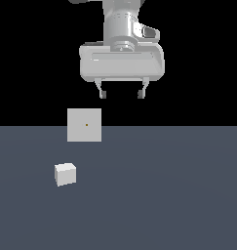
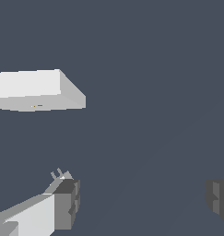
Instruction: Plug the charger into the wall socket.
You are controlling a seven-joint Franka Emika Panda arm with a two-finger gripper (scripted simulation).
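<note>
Hand (image 1: 121, 94) agape — up and to one side of charger (image 1: 65, 174)

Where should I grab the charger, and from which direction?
Grip the charger across two opposite vertical side faces, coming down from above. It is a small cube-like block resting flat on the floor with its top face exposed, and the gripper hangs open higher up and to one side, wide enough to straddle it.

a flat, dark grey-blue floor (image 1: 164, 195) carries two things: an upright light-grey socket panel (image 1: 84, 125) and, nearer the camera, a small off-white charger block (image 1: 65, 174), apart.
</note>
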